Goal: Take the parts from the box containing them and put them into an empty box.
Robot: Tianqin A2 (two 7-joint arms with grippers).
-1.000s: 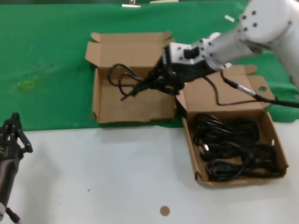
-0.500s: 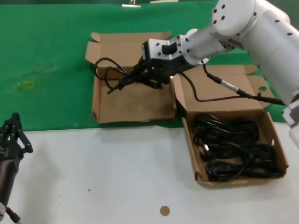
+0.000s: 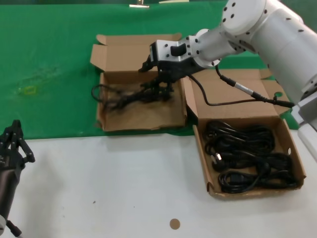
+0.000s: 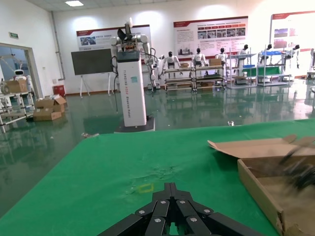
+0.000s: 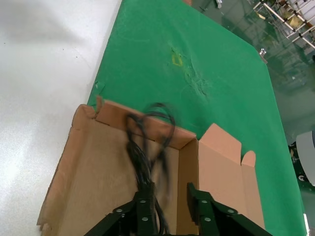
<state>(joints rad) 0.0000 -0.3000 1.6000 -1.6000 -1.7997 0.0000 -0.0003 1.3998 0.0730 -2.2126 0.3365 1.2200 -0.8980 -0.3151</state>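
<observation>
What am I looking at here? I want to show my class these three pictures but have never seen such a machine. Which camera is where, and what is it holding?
It is a robot with two arms, each ending in a gripper. One picture looks down from its head; the other two come from cameras on its wrists. On the surface stand two shallow cardboard boxes. The right-hand box holds looped black power cords. The right gripper reaches over the left-hand box and has just let go of one cord bundle, which drops into that box, one loop over its wall. Its wrist camera shows that cord falling, blurred. The left gripper waits at the near left.
</observation>
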